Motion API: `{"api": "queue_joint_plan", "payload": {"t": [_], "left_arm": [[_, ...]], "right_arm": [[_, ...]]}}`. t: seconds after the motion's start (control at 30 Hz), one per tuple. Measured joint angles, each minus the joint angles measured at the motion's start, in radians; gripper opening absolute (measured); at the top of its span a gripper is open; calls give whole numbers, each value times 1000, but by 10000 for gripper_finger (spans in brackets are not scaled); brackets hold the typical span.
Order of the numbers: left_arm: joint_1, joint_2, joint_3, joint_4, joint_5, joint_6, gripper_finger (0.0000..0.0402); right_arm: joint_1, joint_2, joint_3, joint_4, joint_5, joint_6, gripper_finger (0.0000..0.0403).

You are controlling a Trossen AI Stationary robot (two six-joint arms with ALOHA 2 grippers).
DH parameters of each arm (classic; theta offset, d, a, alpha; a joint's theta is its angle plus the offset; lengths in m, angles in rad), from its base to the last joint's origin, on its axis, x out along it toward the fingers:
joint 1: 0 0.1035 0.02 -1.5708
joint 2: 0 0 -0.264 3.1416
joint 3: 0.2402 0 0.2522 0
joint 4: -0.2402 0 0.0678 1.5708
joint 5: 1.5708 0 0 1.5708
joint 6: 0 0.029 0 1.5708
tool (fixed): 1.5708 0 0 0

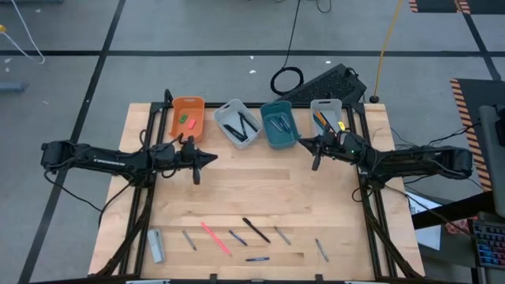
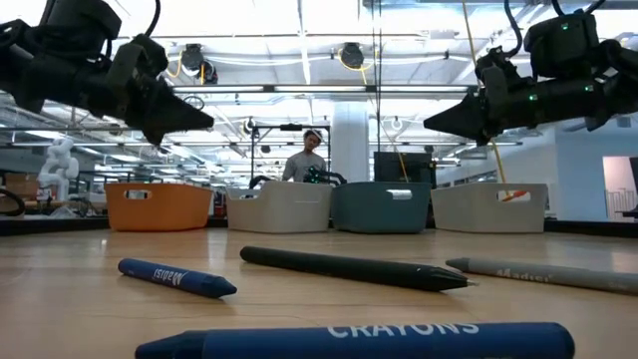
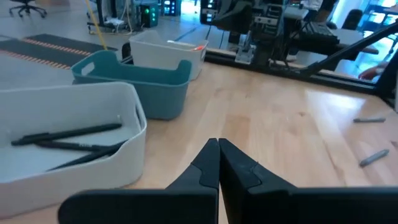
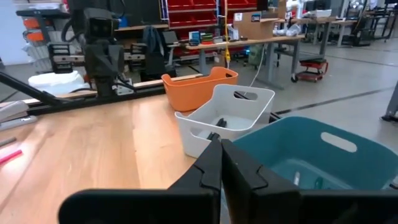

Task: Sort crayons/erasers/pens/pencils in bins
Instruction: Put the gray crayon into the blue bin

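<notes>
Your left pincer [image 1: 211,158] and right pincer [image 1: 301,143] are both hovering closed and empty above the counter [image 1: 260,189]. The nearest blue crayon [image 2: 359,342] is reading "CRAYONS".

keyboard [image 1: 330,82] (black), cable coil [image 1: 286,80], person [image 2: 308,160]

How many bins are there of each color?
Orange bin: 1
Pale grey-white bins: 2
Teal bin: 1
Total: 4 bins
</notes>
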Motion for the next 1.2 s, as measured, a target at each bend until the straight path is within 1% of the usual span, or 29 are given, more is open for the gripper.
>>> {"api": "queue_joint_plan", "payload": {"t": [0.13,0.2,0.4,0.53,1.2], "left_arm": [[-10,0,26,-12,-4,9,1],[-10,0,30,-11,-3,10,5],[-10,0,30,-14,-10,11,32],[-10,0,30,-14,-18,12,44],[-10,0,30,-14,-18,9,47]], "right_arm": [[0,0,0,0,-1,9,0],[0,0,0,-3,-20,11,0],[19,0,0,-5,-22,10,0],[32,0,0,-5,-20,8,0],[33,0,0,-5,-18,9,0]]}}
